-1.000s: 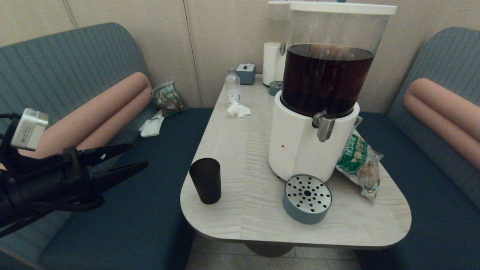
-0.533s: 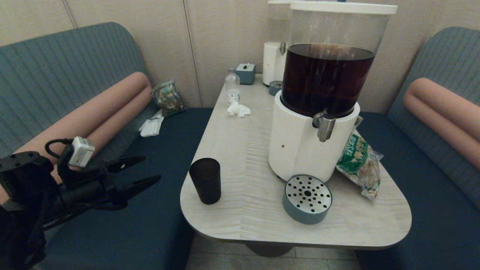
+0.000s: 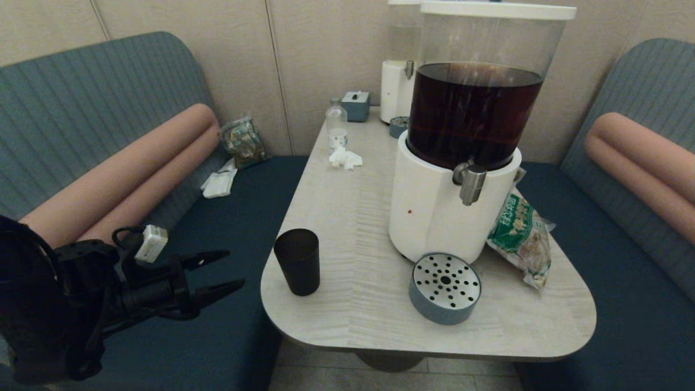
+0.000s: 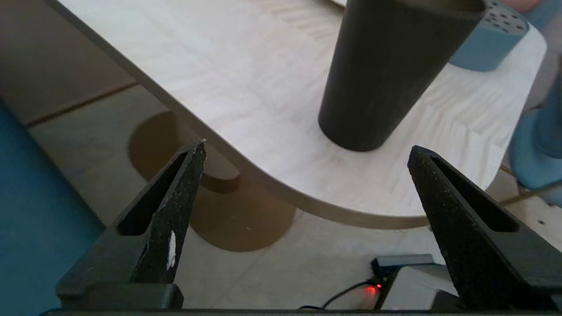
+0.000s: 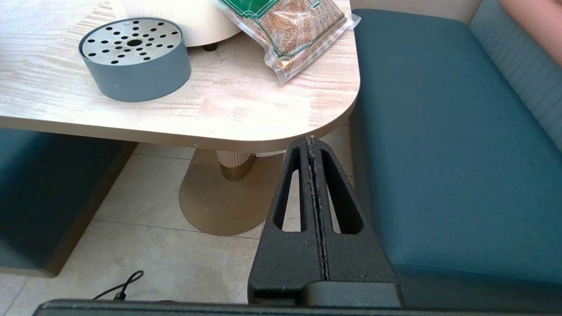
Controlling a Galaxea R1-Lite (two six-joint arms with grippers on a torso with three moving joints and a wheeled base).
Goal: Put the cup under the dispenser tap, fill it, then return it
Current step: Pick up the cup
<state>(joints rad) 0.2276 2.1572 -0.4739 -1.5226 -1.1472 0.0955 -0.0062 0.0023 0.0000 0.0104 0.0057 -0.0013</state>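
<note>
Cup (image 3: 297, 262): upright at the tabletop's (image 3: 347, 217) left near corner.
Left tool (image 3: 234, 269): fingers spread, off that edge, short of cup.
Right tool (image 5: 311, 141): pressed together, below near right corner.

The left end effector (image 3: 233, 269) is matte black with slotted triangular fingers (image 4: 162, 210), a white wrist box and black cable.

The cup (image 3: 297, 262) is matte black on a pale wood-grain table (image 3: 347, 217). The blue-grey drip tray (image 3: 444, 288) has a silver top dotted with holes. The snack packet (image 3: 518, 234) looks green and white.
</note>
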